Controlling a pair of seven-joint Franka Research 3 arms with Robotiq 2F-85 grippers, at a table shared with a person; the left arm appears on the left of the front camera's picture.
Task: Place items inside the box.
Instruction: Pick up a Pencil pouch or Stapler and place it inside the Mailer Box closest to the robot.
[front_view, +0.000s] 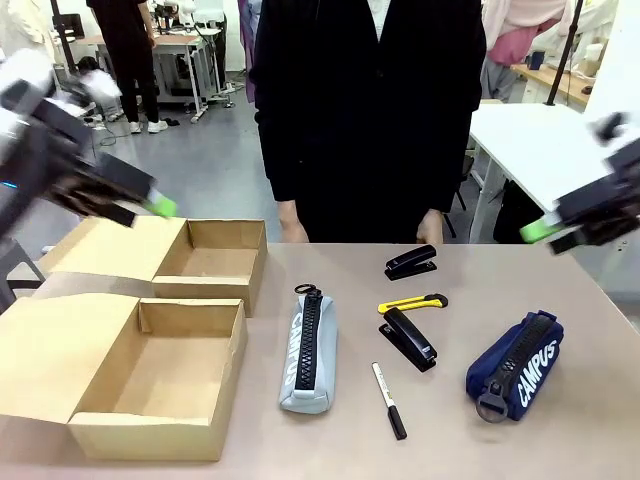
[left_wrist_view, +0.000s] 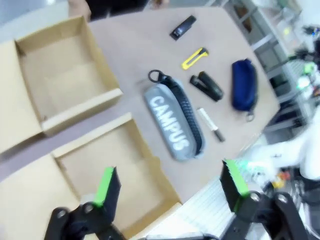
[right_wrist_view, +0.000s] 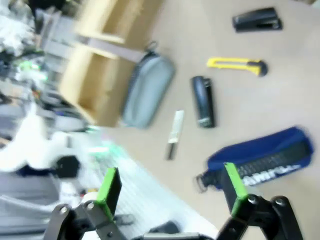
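Between the grey case (front_view: 308, 350) and navy case (front_view: 515, 365) lie staplers (front_view: 409, 338), knife (front_view: 412, 302), marker (front_view: 389, 400).

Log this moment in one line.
left gripper: open, empty | right gripper: open, empty | near box, far box: empty | on table: grey case, navy case, far stapler, near stapler, utility knife, marker

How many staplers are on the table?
2. The far stapler lies near the person; the near stapler lies just this side of the yellow utility knife. None seems hidden.
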